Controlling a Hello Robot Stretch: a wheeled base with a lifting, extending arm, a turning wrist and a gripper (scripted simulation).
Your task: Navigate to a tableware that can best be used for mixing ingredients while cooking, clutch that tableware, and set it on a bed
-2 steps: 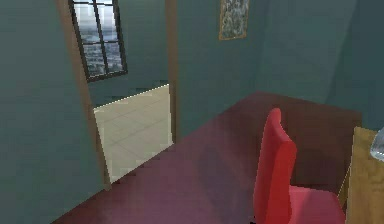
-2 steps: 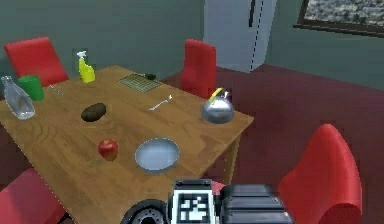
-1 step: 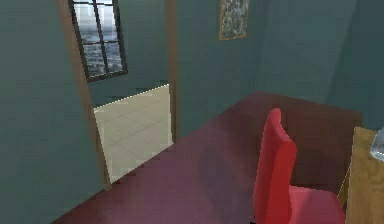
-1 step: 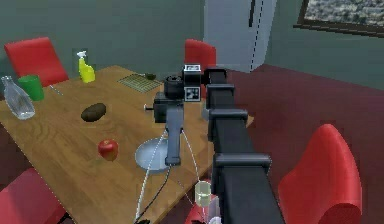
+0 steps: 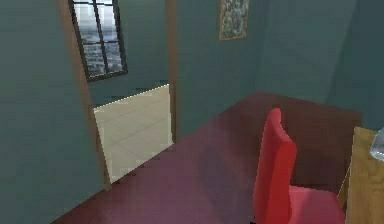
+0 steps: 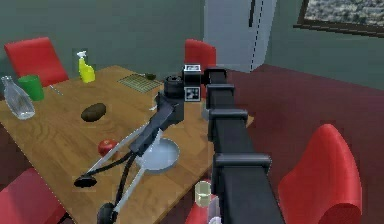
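- Your gripper reaches low across the wooden table. It grips nothing.
- A pale round bowl sits on the table by the gripper's body, just beside the base of the fingers. Contact is unclear.
- A small red thing lies just beyond the fingers, and a dark oval lump farther out.
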